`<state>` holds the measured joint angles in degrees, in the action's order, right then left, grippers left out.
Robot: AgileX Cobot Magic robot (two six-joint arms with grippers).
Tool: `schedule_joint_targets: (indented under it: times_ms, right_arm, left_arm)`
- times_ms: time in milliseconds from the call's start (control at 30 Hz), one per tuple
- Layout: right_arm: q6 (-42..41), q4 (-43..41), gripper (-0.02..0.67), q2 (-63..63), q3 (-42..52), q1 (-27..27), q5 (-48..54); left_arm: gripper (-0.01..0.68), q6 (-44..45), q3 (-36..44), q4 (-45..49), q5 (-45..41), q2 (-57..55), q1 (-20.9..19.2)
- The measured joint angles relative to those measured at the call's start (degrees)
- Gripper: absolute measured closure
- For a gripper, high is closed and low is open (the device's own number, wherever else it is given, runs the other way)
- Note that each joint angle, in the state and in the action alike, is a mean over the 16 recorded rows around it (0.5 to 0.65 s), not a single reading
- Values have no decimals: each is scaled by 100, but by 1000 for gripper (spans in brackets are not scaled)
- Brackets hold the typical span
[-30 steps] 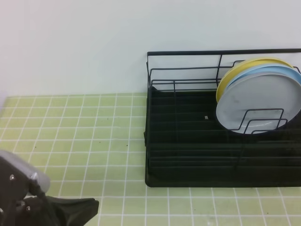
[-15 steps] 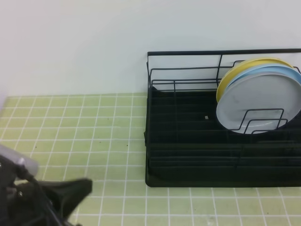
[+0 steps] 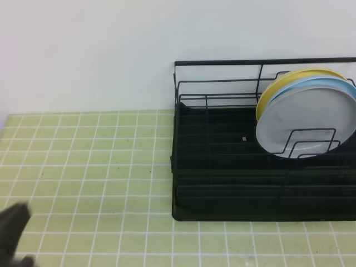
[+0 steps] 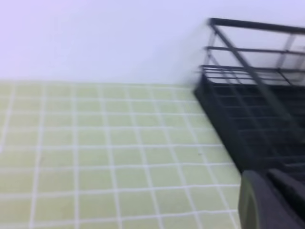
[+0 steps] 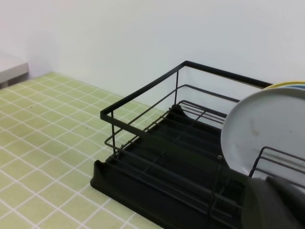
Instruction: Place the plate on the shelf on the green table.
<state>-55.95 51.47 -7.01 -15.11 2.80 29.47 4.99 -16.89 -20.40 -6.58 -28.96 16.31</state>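
Note:
The pale grey-lavender plate (image 3: 306, 119) stands upright in the wire dividers at the right end of the black shelf (image 3: 222, 172), in front of a light blue plate (image 3: 328, 83) and a yellow plate (image 3: 300, 75). The plate (image 5: 255, 136) and shelf (image 5: 157, 164) also show in the right wrist view. The shelf stands on the green table (image 3: 83, 161). Only a dark tip of my left gripper (image 3: 12, 231) shows at the bottom left corner, far from the shelf. Each wrist view shows just a blurred finger (image 4: 267, 202) (image 5: 274, 205), holding nothing visible.
A white wall runs behind the table and the shelf. The left half of the shelf's tray (image 4: 248, 114) holds no dishes. A grey surface edge (image 5: 12, 67) shows at the far left of the right wrist view.
My left arm has drawn back down and left out of the exterior view; only a dark tip remains at the corner. The plates and shelf have not moved.

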Motion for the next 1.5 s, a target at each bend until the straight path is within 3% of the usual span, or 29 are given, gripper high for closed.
schedule_joint_targets:
  times_ms: [267, 533, 800, 1500]
  right_arm:
    - [5, 0, 649, 0, 0, 0, 0]
    - [5, 0, 649, 0, 0, 0, 0]
    - [5, 0, 649, 0, 0, 0, 0]
    - [0, -32, 649, 53, 0, -23, -24]
  left_arm:
    - [675, -1603, 1077, 1118, -80, 1422, -791]
    - [675, -1894, 1641, 1322, -795, 2504, -1277]
    - [675, -1887, 1706, 1377, -1392, 2921, -1389]
    - [675, -1917, 1707, 1405, -1385, 2960, -1391]
